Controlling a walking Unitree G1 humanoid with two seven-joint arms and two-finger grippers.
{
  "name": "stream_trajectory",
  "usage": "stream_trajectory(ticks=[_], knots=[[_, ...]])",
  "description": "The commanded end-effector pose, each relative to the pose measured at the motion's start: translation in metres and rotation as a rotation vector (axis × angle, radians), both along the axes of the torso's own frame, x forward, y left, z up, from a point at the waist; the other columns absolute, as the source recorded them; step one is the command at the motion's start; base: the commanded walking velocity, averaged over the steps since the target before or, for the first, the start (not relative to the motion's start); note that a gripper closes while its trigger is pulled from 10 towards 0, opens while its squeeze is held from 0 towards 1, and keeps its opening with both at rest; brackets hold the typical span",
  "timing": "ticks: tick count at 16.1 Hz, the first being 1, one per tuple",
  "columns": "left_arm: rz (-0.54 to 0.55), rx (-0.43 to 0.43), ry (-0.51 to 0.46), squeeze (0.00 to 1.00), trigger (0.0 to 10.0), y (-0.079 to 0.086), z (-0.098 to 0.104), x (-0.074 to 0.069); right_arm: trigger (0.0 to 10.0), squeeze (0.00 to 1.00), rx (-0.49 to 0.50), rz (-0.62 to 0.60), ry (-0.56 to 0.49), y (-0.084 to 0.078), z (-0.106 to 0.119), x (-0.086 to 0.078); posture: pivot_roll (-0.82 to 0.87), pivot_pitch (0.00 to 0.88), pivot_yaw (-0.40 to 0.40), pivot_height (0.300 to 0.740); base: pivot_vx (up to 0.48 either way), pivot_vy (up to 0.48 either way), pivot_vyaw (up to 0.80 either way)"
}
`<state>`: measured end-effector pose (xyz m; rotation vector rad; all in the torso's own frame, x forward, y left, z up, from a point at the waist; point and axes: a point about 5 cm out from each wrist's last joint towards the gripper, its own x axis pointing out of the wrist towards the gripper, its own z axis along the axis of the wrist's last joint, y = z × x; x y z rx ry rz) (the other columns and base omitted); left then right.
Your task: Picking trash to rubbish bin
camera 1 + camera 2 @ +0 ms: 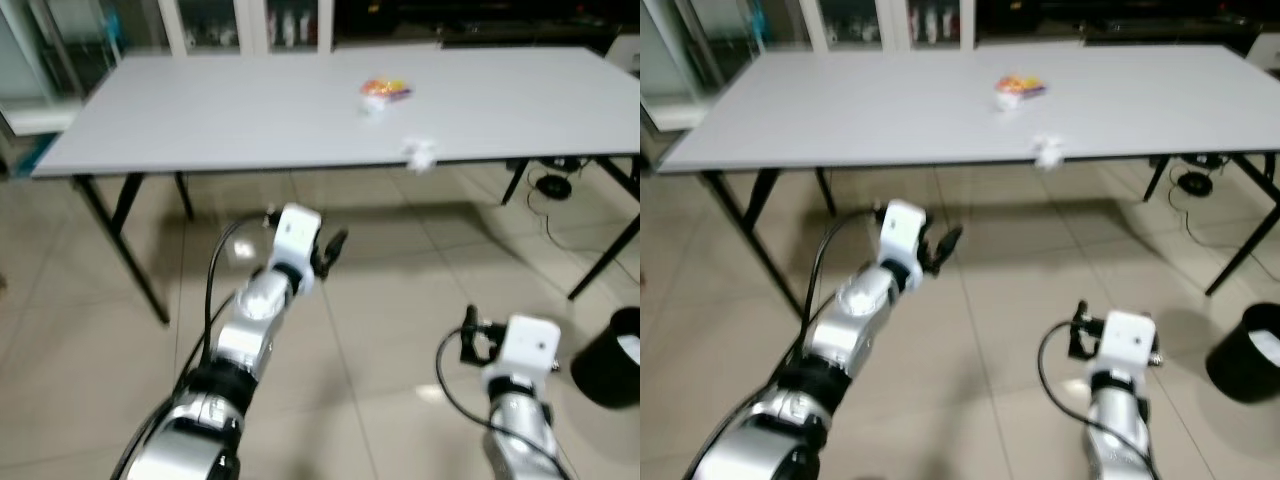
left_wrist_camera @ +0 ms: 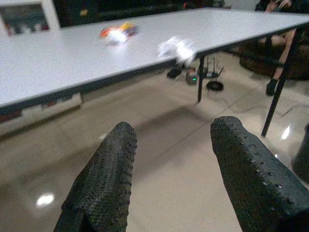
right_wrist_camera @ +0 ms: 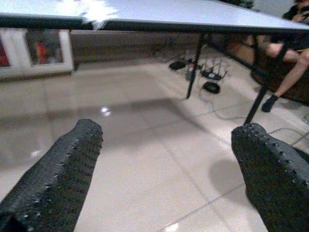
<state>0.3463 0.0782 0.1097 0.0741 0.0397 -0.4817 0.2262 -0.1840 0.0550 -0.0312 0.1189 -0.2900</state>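
On the desk (image 1: 200, 120), a wrapper (image 1: 385, 90) lies right of the middle, a crumpled paper (image 1: 420, 154) sits at the front edge just nearer the robot, and a rubbish bin (image 1: 612, 358) stands on the floor (image 1: 390, 300) nearer the robot than the desk's right front corner.

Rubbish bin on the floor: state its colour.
Black; the rubbish bin shows best in the left eye view, at the robot's right.

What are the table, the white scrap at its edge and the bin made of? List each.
Table: matte pale laminate-looking top, black metal-looking legs.
White scrap: crumpled, likely tissue or paper; too blurred to settle.
Bin: black, smooth, probably plastic.
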Motion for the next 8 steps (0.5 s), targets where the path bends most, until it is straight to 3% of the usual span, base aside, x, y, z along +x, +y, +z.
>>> stream_trajectory(ticks=[1,6,8], knots=[[-0.021,-0.006,-0.007,0.00,10.0,0.0001,0.0016,-0.0005,10.0,0.00,-0.012,0.003,-0.016,-0.0010,0.0044,0.0034,0.11,0.052,-0.008,0.740,0.251,0.000,0.00],[-0.048,-0.011,-0.004,0.00,10.0,-0.0039,0.0008,-0.0027,10.0,0.00,-0.014,-0.004,-0.022,-0.0016,0.0053,0.0040,0.11,0.052,-0.008,0.740,0.475,0.000,0.00],[-0.034,0.007,0.012,0.00,10.0,-0.0033,-0.0042,-0.0032,10.0,0.00,-0.017,-0.022,-0.022,-0.0022,0.0056,0.0044,0.12,0.060,-0.007,0.740,0.000,0.000,0.00]])
